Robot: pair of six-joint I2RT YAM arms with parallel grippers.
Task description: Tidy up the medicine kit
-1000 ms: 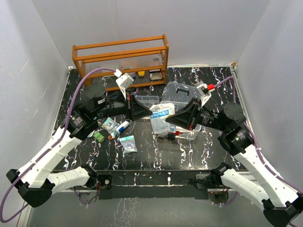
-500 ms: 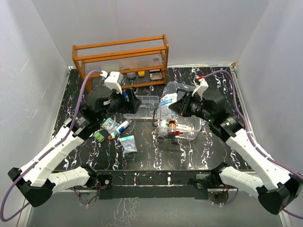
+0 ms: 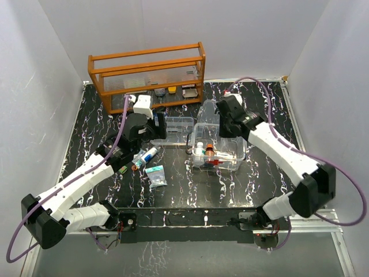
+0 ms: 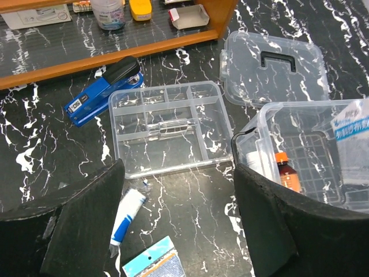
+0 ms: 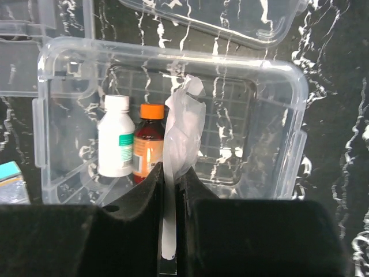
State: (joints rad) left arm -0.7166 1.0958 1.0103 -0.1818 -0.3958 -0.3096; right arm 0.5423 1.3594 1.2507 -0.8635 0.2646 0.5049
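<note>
The medicine kit's clear box (image 5: 173,56) stands open, its red latch (image 3: 217,163) facing front. Inside are a white bottle (image 5: 115,144) and an amber bottle with an orange cap (image 5: 148,144). My right gripper (image 5: 171,173) hangs over the box, shut on a thin clear plastic packet (image 5: 183,124) that dangles into it. The divided tray insert (image 4: 167,127) lies left of the box (image 4: 300,107), and the lid with its dark handle (image 4: 274,63) lies behind it. Nothing sits between the fingers of my open left gripper (image 4: 177,190), which hovers above the table in front of the tray.
An orange wooden rack (image 3: 147,72) with small items stands at the back. A blue stapler (image 4: 104,98) lies left of the tray. A white-and-blue tube (image 4: 128,213), a blue packet (image 4: 153,262) and green packets (image 3: 123,165) lie on the table at front left.
My left gripper let go of the packet, opened and pulled back to the left. My right arm swung round with the packet and now points down into the box.
</note>
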